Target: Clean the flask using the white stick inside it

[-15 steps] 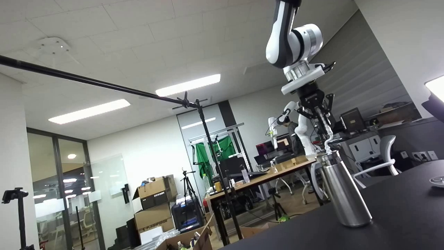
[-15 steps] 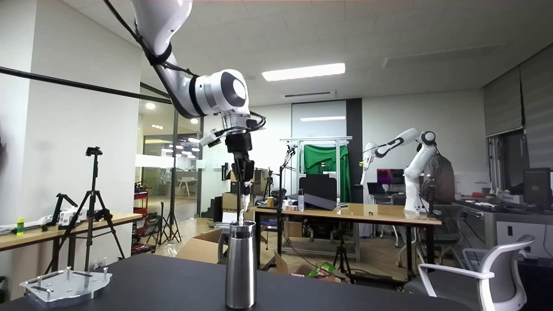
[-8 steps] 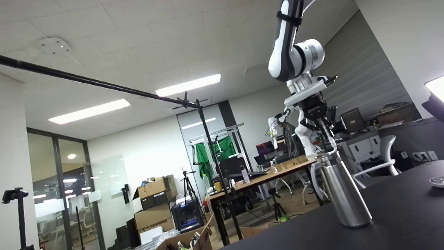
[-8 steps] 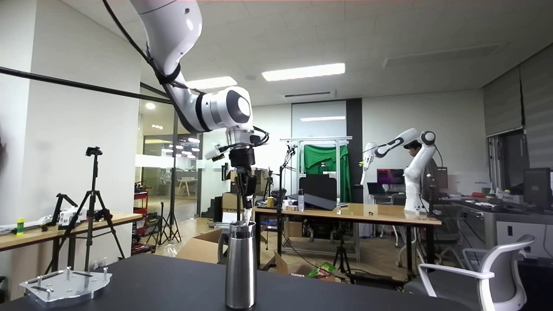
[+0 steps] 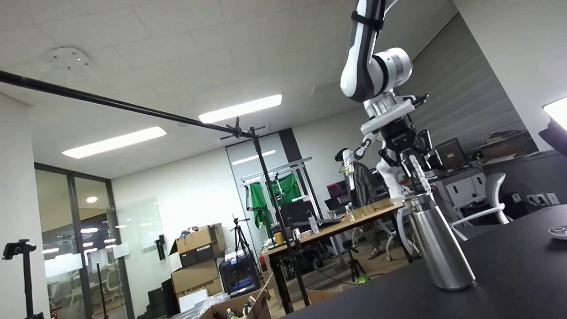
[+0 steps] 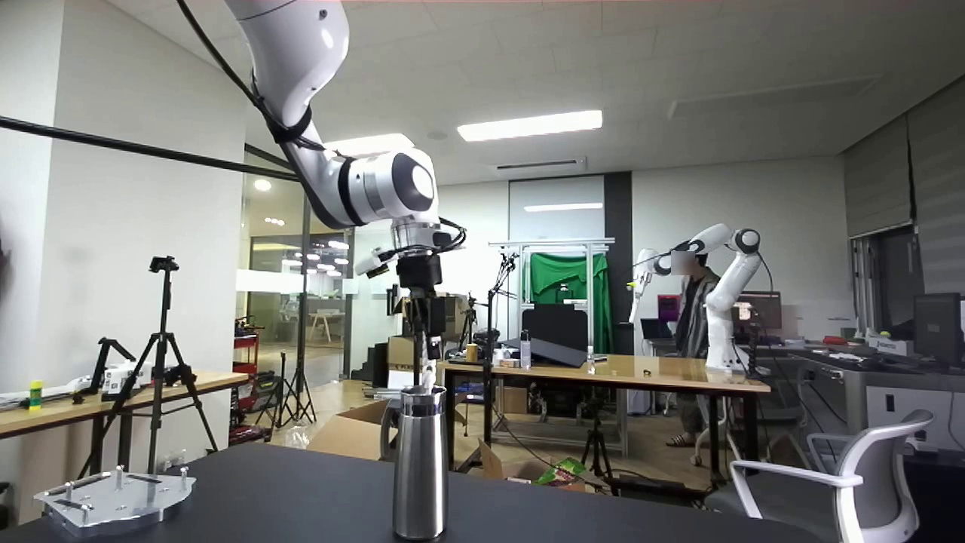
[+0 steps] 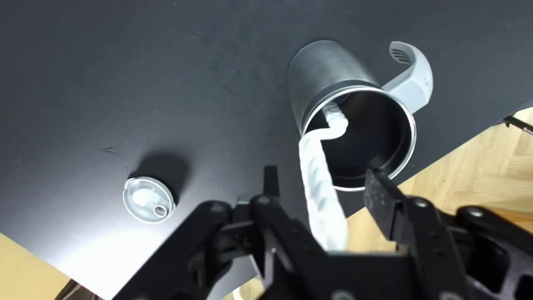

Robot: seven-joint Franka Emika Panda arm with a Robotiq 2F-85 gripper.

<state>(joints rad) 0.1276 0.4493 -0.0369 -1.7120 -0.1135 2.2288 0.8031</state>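
Between the spread fingers of the gripper (image 7: 323, 183), the crooked white stick (image 7: 317, 175) rises from the metal flask (image 7: 327, 66) below.

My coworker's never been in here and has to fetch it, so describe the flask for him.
Find the black table. The flask stands upright there, a tall metal cylinder with a handle near its top. Unlike the low, round lid-like piece on that table, it has a twisted white stick poking out of its mouth.

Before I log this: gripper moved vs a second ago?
Yes, lower: in both exterior views the gripper sits closer to the flask, which stands where it stood.
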